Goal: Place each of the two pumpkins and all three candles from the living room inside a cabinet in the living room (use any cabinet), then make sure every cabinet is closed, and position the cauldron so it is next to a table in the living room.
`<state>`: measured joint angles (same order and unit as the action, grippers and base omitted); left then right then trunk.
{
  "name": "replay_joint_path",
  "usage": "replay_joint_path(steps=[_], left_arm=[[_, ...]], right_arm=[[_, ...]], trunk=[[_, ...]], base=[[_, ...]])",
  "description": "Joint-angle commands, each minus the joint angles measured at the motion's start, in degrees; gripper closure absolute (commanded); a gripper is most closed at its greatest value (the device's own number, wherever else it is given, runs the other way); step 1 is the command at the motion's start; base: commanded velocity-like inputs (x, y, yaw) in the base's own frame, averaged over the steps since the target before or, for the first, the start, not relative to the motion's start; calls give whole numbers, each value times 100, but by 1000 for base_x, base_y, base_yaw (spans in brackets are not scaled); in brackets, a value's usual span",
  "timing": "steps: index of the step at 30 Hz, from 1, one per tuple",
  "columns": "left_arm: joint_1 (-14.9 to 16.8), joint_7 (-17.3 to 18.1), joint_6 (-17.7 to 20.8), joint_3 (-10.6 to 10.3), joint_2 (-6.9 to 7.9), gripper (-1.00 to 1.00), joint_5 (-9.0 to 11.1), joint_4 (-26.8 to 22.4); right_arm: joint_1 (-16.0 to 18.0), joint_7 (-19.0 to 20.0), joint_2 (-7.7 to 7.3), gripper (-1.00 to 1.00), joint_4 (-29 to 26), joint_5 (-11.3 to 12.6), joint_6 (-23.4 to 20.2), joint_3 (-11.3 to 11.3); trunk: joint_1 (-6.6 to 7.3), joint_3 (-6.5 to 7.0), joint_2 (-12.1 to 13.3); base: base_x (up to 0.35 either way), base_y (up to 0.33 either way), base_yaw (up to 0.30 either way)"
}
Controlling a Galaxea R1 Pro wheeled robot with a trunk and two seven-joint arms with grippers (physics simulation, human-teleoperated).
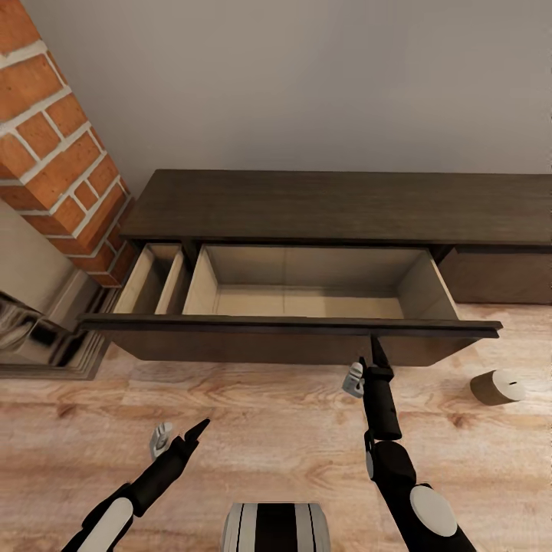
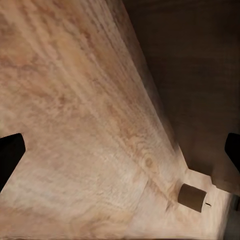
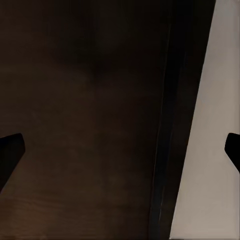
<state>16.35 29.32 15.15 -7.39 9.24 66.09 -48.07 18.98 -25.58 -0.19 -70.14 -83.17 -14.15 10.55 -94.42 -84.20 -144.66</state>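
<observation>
- Currently left gripper (image 1: 201,426) hangs low over the floor, spread wide, holding nothing.
- Cabinet (image 1: 337,203) drawer (image 1: 307,295) stands pulled out, empty.
- Right gripper (image 1: 377,353) spread, nothing held, near drawer front; risk: bumping it.
- Candle (image 1: 497,386) stands upright on floor at right.

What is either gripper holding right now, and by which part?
Nothing. The left gripper hangs open over the floor; the right gripper, also open, is at the cabinet drawer's front.

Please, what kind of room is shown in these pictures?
Probably a living room: a long low dark cabinet with its drawer open stands against a plain wall, a brick fireplace rises beside it, and a candle stands on the wooden floor.
</observation>
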Motion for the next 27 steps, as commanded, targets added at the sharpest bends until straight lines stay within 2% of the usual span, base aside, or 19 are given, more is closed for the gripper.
replay_joint_path(steps=[1,15,19,21,22,23,24,27], left_arm=[[0,-2,-1,0,-1,-100,0,0],[0,-5,-2,0,4,-100,0,7],[0,-9,-3,0,3,-100,0,14],[0,-12,-3,0,0,-100,0,35],[0,-14,-3,0,-1,-100,-4,113],[0,-14,-3,0,-1,-100,-3,118],[0,-12,-3,0,-1,-100,-3,146],[0,-8,-3,-3,-3,-100,-5,240]], right_arm=[[0,0,-3,-100,0,1,0,0],[1,27,-7,-100,1,44,9,0],[0,228,-7,-100,-26,84,16,-12],[0,655,-9,-100,-68,93,45,-25],[0,1684,-84,-100,-256,98,113,-46],[0,1822,-103,-100,-284,98,117,-47],[-3,2208,-154,-100,-343,97,124,-50],[-45,2961,-208,-100,-398,92,130,-62]], trunk=[[0,0,0],[0,0,0],[0,0,0],[0,0,0],[0,0,0],[0,0,0],[0,0,0],[0,0,0]], base=[[-106,33,0],[-12,4,0],[0,0,0],[0,0,0],[0,0,0],[0,0,0],[0,0,0],[0,0,0]])
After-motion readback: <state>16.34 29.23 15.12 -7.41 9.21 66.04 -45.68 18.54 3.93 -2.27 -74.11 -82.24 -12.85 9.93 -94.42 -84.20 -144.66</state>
